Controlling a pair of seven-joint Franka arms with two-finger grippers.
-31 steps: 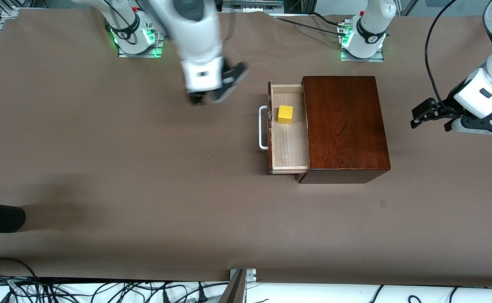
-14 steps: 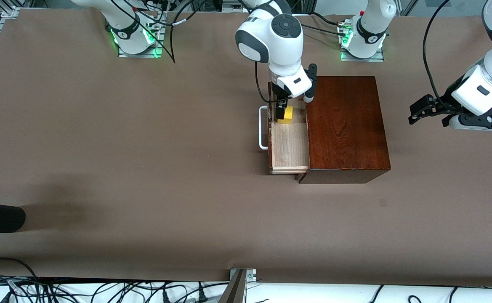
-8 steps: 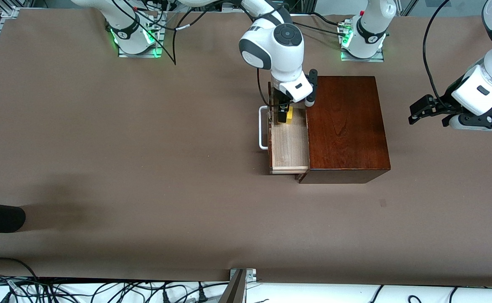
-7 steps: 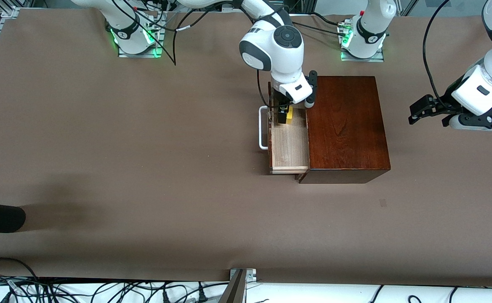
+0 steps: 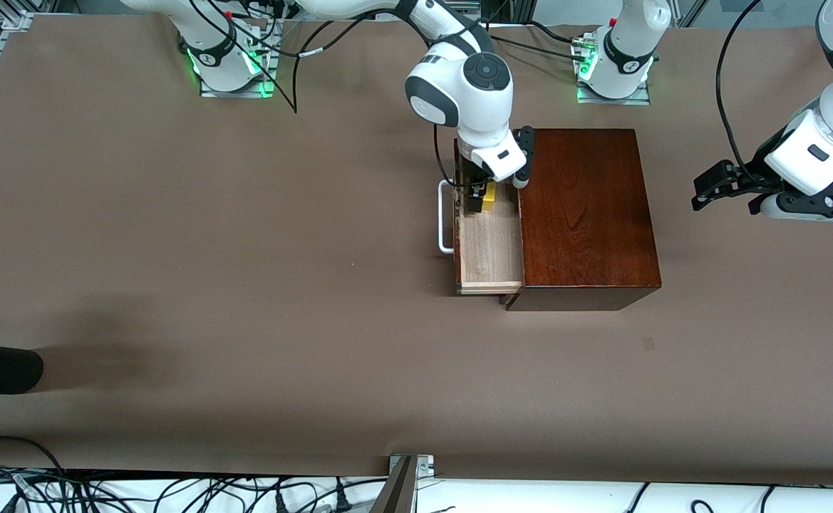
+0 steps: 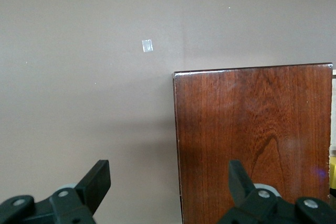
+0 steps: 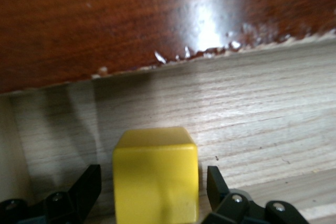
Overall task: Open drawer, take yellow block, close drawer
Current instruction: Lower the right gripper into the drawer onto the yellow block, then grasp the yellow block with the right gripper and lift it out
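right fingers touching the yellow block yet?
No: in the right wrist view a gap shows on each side between the right gripper fingers and the yellow block.

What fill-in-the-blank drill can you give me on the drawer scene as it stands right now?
1. The yellow block sits between the fingers of the ____ pincer.
2. The drawer of the wooden box is ____.
3. The drawer's bar handle is coloured ____.
4. The left pincer, fingers spread, waits toward the ____ arm's end of the table.

Missing words: right; open; white; left
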